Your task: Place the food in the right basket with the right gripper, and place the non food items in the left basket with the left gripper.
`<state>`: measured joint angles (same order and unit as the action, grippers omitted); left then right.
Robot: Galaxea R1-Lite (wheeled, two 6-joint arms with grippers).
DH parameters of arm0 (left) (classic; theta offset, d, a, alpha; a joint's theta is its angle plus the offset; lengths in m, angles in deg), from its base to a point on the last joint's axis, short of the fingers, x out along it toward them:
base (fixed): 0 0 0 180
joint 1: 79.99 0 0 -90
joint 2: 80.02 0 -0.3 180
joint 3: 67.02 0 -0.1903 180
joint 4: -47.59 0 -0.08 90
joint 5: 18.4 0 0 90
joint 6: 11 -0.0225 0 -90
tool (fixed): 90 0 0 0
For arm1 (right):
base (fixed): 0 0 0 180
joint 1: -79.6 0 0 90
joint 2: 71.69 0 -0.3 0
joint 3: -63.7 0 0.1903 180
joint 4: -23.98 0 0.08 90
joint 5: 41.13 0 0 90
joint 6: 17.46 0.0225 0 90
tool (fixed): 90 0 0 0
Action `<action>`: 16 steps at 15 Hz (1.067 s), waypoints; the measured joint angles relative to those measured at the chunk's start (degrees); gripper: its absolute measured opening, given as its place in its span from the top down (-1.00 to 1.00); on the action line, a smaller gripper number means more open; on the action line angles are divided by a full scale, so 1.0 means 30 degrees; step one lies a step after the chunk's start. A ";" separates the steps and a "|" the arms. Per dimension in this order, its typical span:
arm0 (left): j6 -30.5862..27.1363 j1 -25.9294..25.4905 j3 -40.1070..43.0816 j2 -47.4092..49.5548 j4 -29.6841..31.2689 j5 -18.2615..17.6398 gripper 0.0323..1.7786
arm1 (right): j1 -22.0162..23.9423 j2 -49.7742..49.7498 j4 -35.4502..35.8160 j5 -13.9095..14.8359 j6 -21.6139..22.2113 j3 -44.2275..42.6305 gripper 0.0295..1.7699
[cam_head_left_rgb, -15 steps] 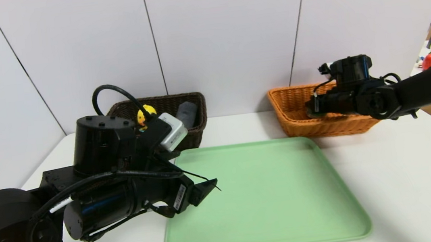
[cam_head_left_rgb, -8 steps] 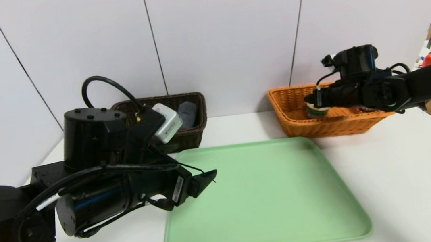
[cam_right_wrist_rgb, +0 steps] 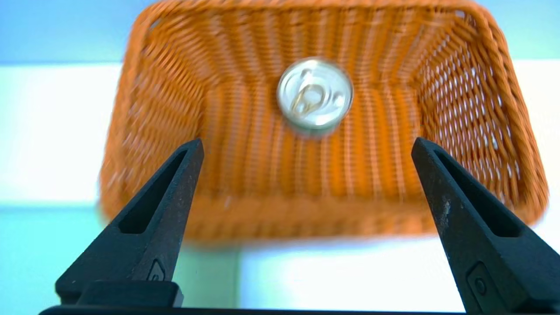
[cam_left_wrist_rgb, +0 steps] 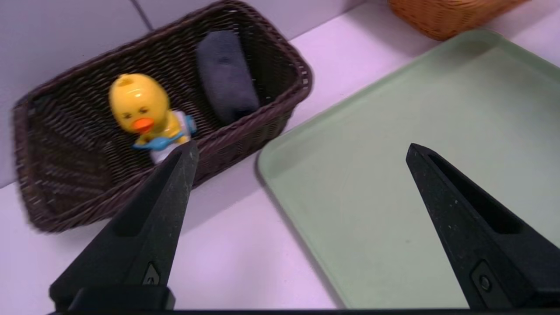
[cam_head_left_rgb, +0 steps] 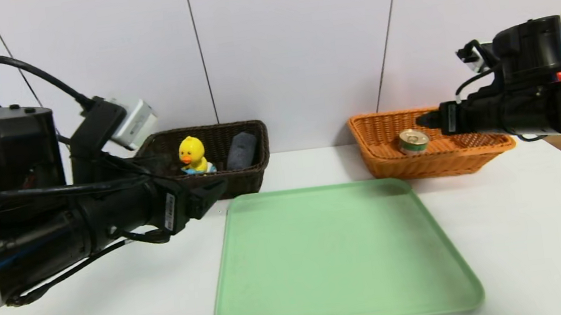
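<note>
The dark brown wicker basket (cam_head_left_rgb: 241, 182), the left one, stands against the white wall panels (cam_head_left_rgb: 294, 45) and holds two things. A yellow toy duck (cam_head_left_rgb: 192, 151) with an orange bill and a blue-and-white lower part sits upright in it, and a dark grey cloth-like roll (cam_head_left_rgb: 242, 151) lies beside the duck, toward the basket's right end, leaning on the basket's side.

The orange wicker basket (cam_head_left_rgb: 419, 166), the right one, holds a small round tin can (cam_head_left_rgb: 414, 141). The can stands upright with its ring-pull lid facing up and a green band around its side.

Between the baskets and nearer the robot, a light green tray (cam_head_left_rgb: 344, 256) lies flat on the white table (cam_head_left_rgb: 527, 235), its surface bare.

The left gripper (cam_left_wrist_rgb: 302, 148) is near the brown basket and the tray's corner, its fingers spread wide with nothing between them. The right gripper (cam_right_wrist_rgb: 308, 142) hangs at the orange basket, its fingers also wide apart and holding nothing, clear of the can.
</note>
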<state>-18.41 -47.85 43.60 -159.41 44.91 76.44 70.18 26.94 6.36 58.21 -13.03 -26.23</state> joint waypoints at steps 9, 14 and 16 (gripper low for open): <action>0.0748 -0.0809 0.3206 0.5461 -0.2995 0.5494 -0.90 | -0.2377 -1.1016 -0.2686 0.0118 -0.0089 0.7635 -0.91; 0.1243 -0.2093 0.4592 0.8318 -0.5352 0.5543 -0.90 | -0.2958 -1.6254 -0.6392 0.0211 -0.0585 0.9224 -0.91; 0.1142 -0.3153 0.5088 0.9119 -0.5457 0.5470 -0.90 | -0.2487 -1.7733 -0.7676 0.0130 -0.0817 0.9452 -0.91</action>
<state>-14.99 -57.31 58.86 -132.05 28.54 92.85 62.72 -26.26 -16.66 58.60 -15.48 2.13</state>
